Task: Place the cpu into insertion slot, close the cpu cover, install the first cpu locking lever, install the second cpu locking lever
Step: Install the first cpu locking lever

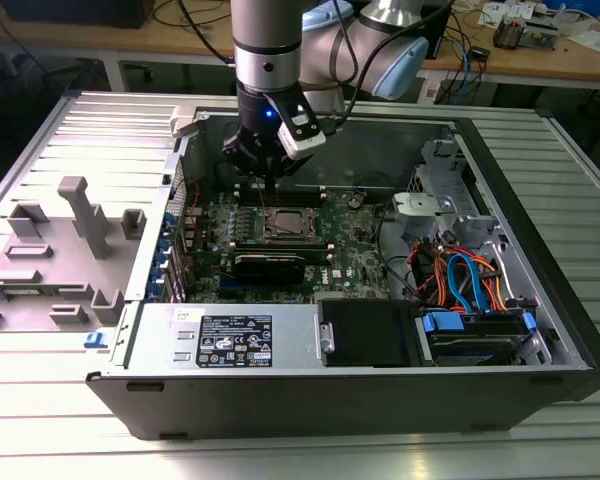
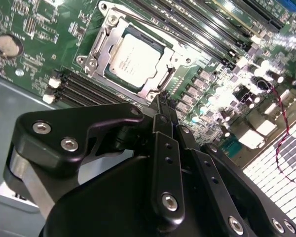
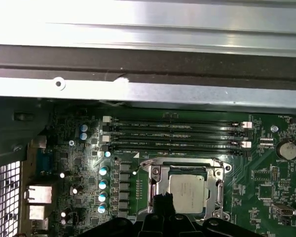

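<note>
The cpu (image 2: pixel 133 57) lies flat in the insertion slot (image 2: pixel 104 35), its silvery top showing through the window of the cpu cover (image 2: pixel 176 60), which lies down over it. In the first wrist view the cpu (image 3: pixel 186 190) sits inside the cover frame (image 3: pixel 218 183), with a thin wire lever (image 3: pixel 182 161) along the socket's side nearest the memory slots. My gripper (image 2: pixel 162 102) hangs just above the socket's edge with its black fingers pressed together; it is also seen as the gripper (image 3: pixel 163 198). In the exterior view the gripper (image 1: pixel 265 182) is over the cpu (image 1: pixel 285 224).
Long black memory slots (image 3: pixel 172 133) run beside the socket, close under the case wall (image 3: pixel 138 91). A coin battery (image 3: pixel 287 149) sits on the board. A black drive box (image 1: pixel 365 330), coloured cables (image 1: pixel 460 275) and a power supply (image 1: pixel 230 340) fill the case's near side.
</note>
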